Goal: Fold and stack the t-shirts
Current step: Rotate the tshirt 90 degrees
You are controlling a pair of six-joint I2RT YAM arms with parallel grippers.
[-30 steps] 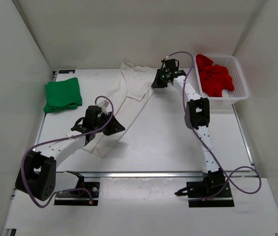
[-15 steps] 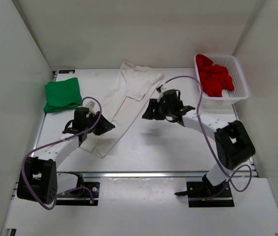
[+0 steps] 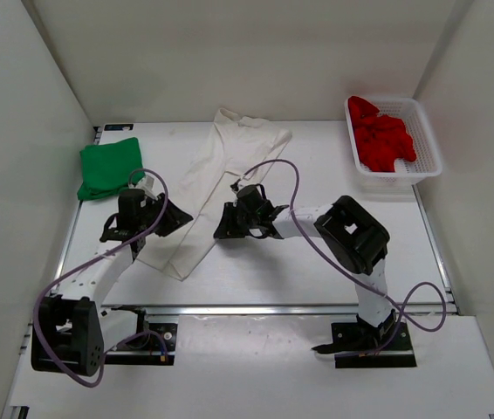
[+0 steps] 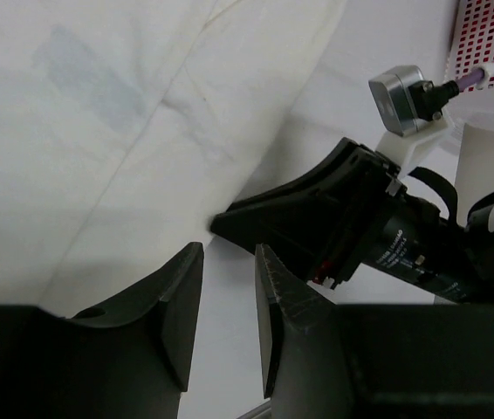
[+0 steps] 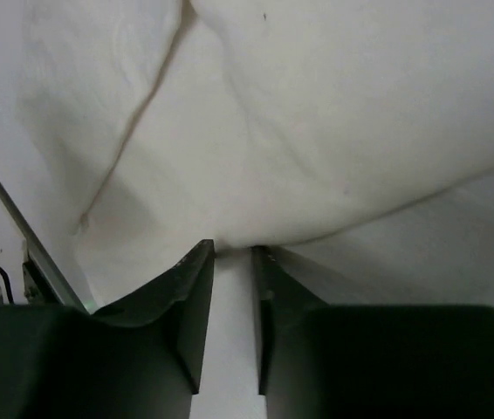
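Starting overhead, I see the big change on my right side. A second ago the right claw (image 3: 222, 229) was out at 1 o'clock by the shirt's far end; now that arm is doubled back and the claw sits at the 3 o'clock edge of the white shirt (image 3: 221, 170). The left claw (image 3: 177, 220) has crept up from the shirt's near end to its 9 o'clock edge. The shirt itself has not shifted: a long strip running from 12 o'clock down toward 7. The green shirt (image 3: 110, 168) lies folded at 10 o'clock, and the red shirt (image 3: 382, 138) is heaped in the basket (image 3: 431, 148) at 2 o'clock.

On the left wrist camera, my left claw (image 4: 228, 301) stands partway open with only bare table in the gap. The white shirt (image 4: 142, 131) spreads toward 11 o'clock, and the right claw (image 4: 334, 223) faces me at 2 o'clock.

On the right wrist camera, the right claw (image 5: 232, 284) is nearly closed, with the white shirt's (image 5: 317, 113) hem right at its tips. I cannot tell whether any cloth is caught.

I judge only the right claw is now set to pinch an edge for the next fold. The white shirt is half done and the red one untouched.
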